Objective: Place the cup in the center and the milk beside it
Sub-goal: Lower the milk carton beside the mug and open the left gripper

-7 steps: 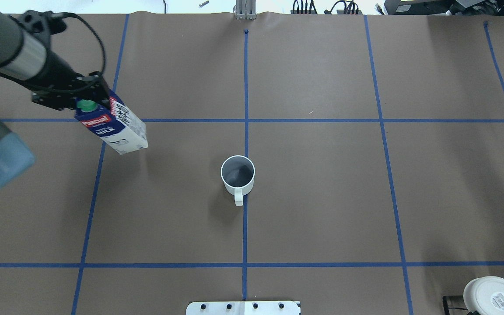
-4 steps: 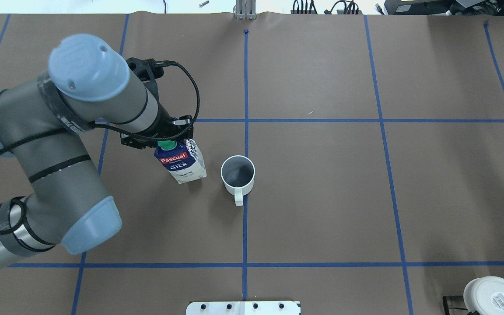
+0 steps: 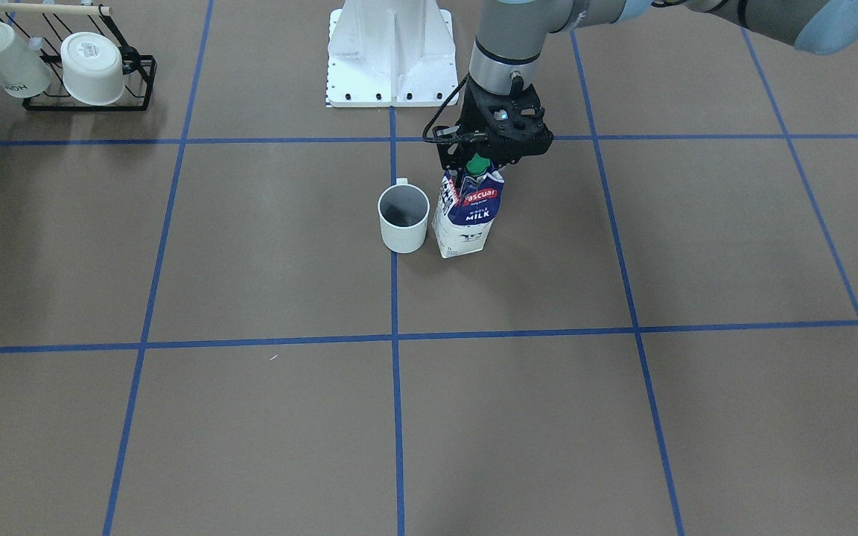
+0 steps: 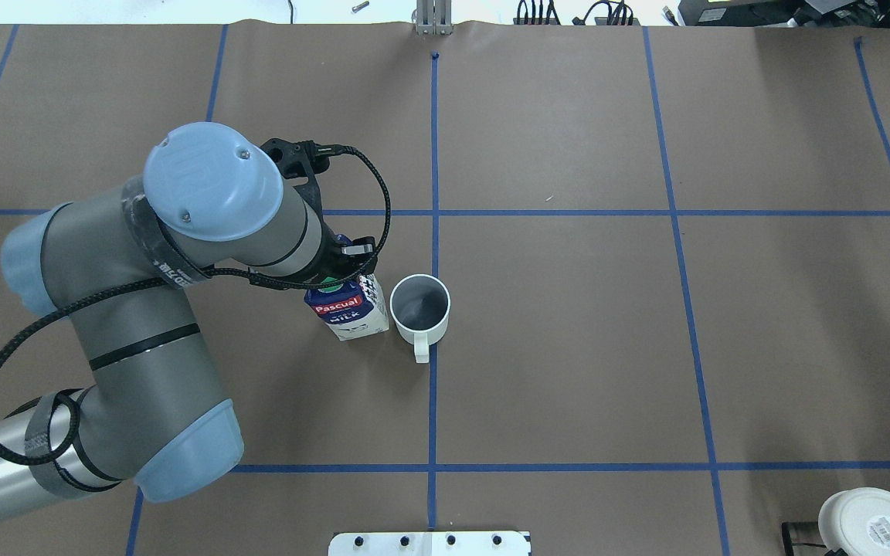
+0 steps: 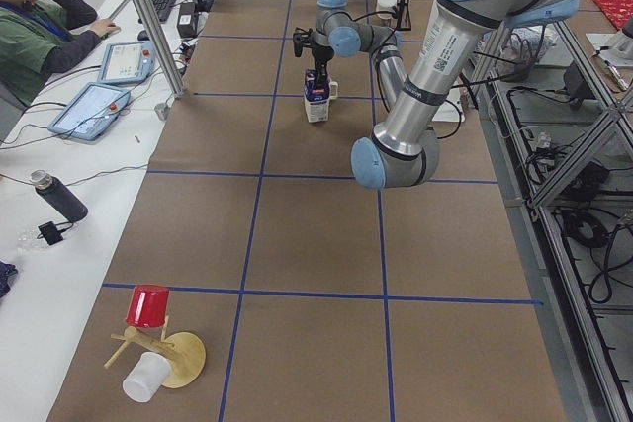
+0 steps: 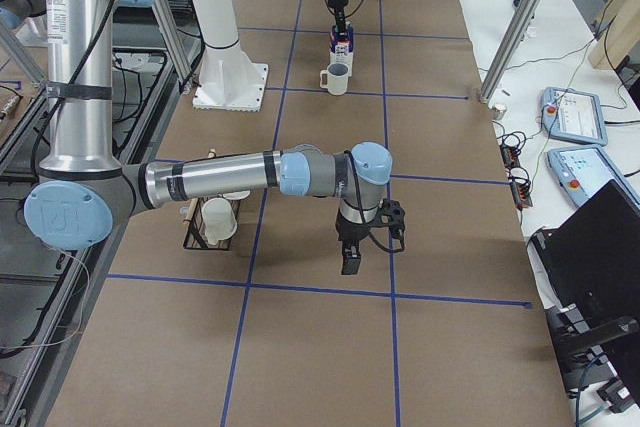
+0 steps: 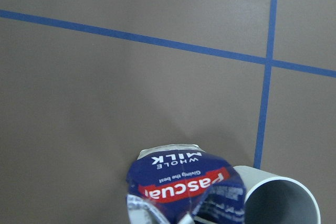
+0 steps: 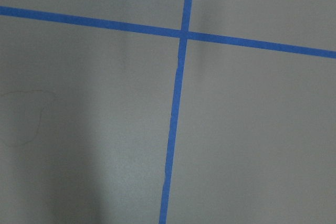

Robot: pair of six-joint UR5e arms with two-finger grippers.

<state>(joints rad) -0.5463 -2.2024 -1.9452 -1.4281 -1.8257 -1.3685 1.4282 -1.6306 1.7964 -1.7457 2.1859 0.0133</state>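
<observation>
The white cup (image 4: 419, 307) stands upright on the blue tape line at the center (image 4: 433, 247), its handle toward the robot. It also shows in the front view (image 3: 403, 217) and the left wrist view (image 7: 283, 203). My left gripper (image 4: 343, 270) is shut on the top of the milk carton (image 4: 348, 313), near its green cap. The milk (image 3: 468, 216) is upright, slightly tilted, close beside the cup on my left; I cannot tell whether they touch. My right gripper (image 6: 350, 262) hangs over bare table far from both; I cannot tell if it is open.
A black rack (image 3: 86, 100) with a translucent cup (image 3: 4, 56) and a white tub (image 3: 94, 67) stands at my near right corner. The white robot base plate (image 3: 392, 52) lies on the near side of the cup. A red cup (image 5: 148, 305) on a wooden stand sits at the far left end.
My left arm has swung right with the milk carton, from the far left grid cell to right beside the cup. The cup has not moved.
</observation>
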